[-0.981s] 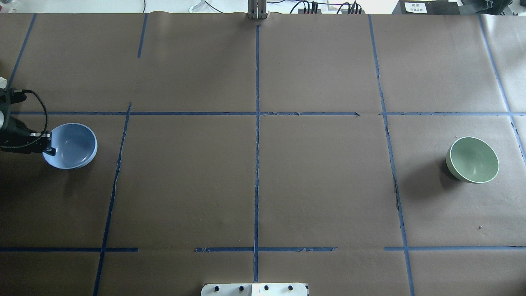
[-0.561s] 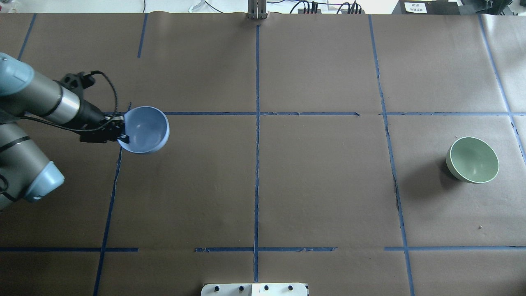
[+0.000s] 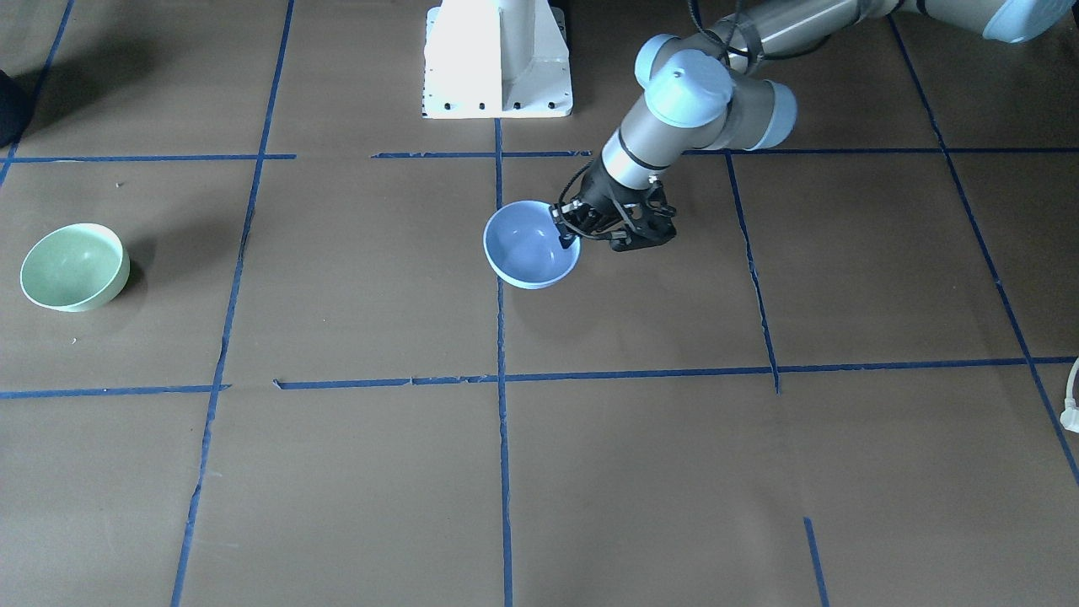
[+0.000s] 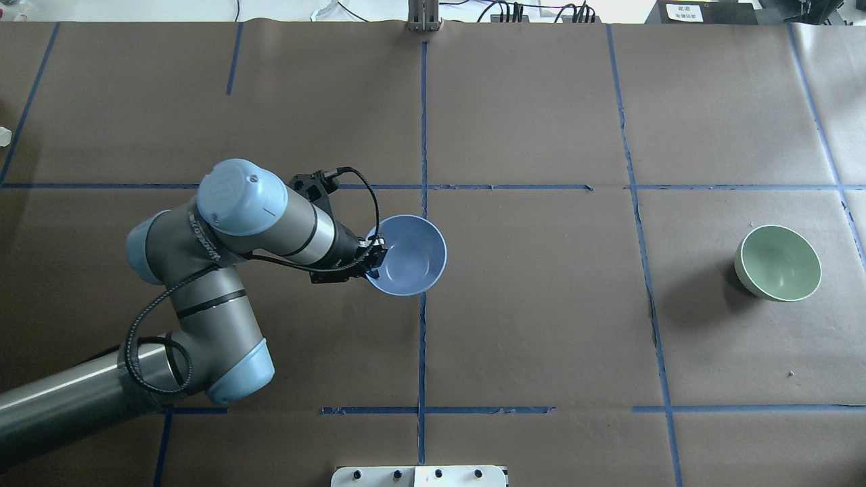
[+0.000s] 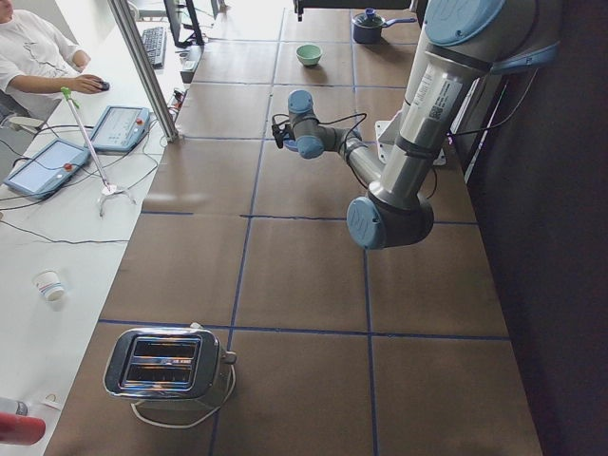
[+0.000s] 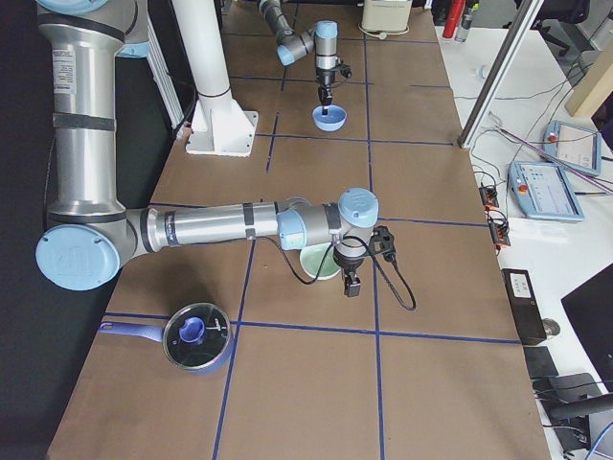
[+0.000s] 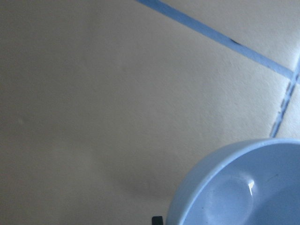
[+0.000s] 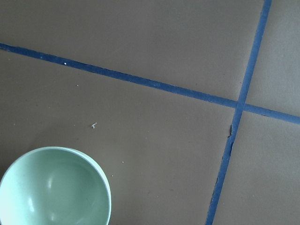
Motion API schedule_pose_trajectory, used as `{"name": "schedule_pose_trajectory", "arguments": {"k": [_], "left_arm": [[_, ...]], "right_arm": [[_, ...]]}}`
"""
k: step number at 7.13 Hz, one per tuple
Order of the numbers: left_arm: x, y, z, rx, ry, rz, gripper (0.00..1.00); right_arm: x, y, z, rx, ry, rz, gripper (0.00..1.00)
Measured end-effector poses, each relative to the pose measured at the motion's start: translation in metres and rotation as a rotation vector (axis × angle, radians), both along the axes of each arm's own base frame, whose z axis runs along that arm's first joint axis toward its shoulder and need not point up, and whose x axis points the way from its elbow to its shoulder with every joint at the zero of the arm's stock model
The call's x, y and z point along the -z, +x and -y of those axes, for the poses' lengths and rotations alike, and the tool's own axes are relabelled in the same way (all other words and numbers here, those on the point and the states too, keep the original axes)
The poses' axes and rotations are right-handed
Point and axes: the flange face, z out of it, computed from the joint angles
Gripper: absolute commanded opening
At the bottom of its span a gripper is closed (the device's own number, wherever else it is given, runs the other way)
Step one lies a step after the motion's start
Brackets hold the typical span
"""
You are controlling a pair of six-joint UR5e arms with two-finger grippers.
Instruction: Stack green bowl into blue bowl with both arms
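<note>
My left gripper is shut on the near-left rim of the blue bowl and holds it over the table's centre tape line. Both also show in the front view: the gripper and the bowl. The bowl fills the lower right of the left wrist view. The green bowl stands upright at the far right, also seen in the front view and in the right wrist view. My right gripper shows in the right side view, beside the green bowl, and at the top edge of the left side view. I cannot tell whether it is open or shut.
Blue tape lines divide the brown table into squares. The white pedestal base stands at the robot's edge. A blue lidded pot sits near the right end and a toaster at the left end. An operator sits beside the table.
My left arm has carried the blue bowl from the far left of the table to the centre line. The green bowl has not moved.
</note>
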Motion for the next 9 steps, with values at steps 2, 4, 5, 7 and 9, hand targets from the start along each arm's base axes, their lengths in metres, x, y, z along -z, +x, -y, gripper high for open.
{"name": "schedule_pose_trajectory", "arguments": {"k": [2, 4, 5, 7, 9], "left_arm": [[0.001, 0.018, -0.006, 0.005, 0.013, 0.023, 0.20], [-0.003, 0.028, -0.009, -0.002, 0.012, 0.037, 0.20], [-0.003, 0.033, -0.010, -0.001, 0.014, 0.040, 0.20], [0.002, 0.040, -0.009, 0.005, 0.021, 0.039, 0.23], [0.005, 0.042, -0.009, 0.005, 0.024, 0.034, 1.00]], "right_arm": [[0.001, 0.000, 0.000, 0.000, 0.000, 0.002, 1.00], [0.002, 0.000, 0.000, 0.001, 0.001, 0.005, 1.00], [0.002, 0.000, 0.000, 0.001, 0.001, 0.005, 1.00], [0.002, 0.000, 0.000, 0.001, 0.001, 0.007, 1.00], [0.002, -0.001, 0.000, 0.002, -0.001, 0.010, 1.00]]}}
